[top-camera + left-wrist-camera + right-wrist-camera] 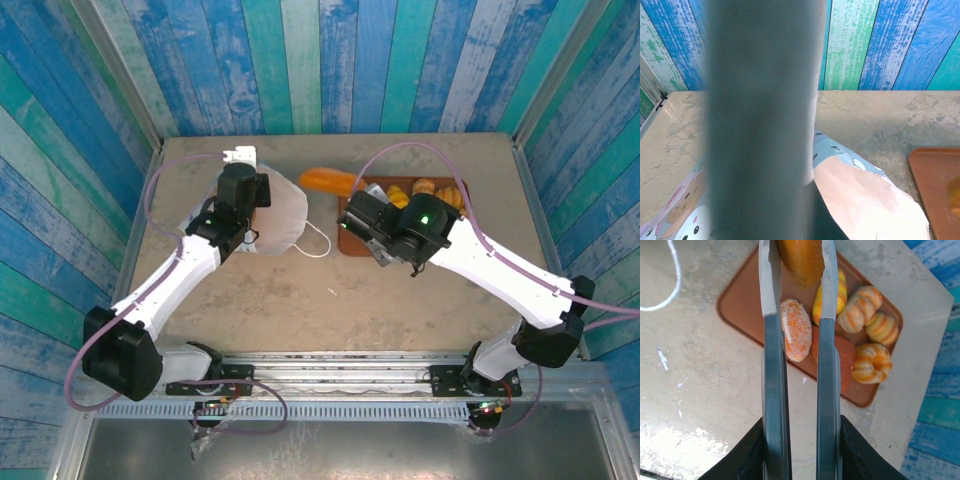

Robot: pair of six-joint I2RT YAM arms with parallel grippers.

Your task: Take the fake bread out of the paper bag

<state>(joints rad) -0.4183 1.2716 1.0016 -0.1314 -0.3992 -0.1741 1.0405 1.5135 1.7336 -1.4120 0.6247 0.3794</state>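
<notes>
The right gripper [797,252] pinches a golden loaf [801,267] of fake bread at the 11 o'clock corner of the brown tray [740,302]. More rolls [872,362] lie there. At its 9 o'clock lies the paper bag [285,215], with the left gripper [762,75] pressed together over it.

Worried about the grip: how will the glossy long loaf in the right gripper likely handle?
The long loaf looks glossy and rounded, so it may slip between the right gripper's narrow fingers. Set on the tray, it could probably roll. It shows no dent under the squeeze, so likely stiff.
</notes>
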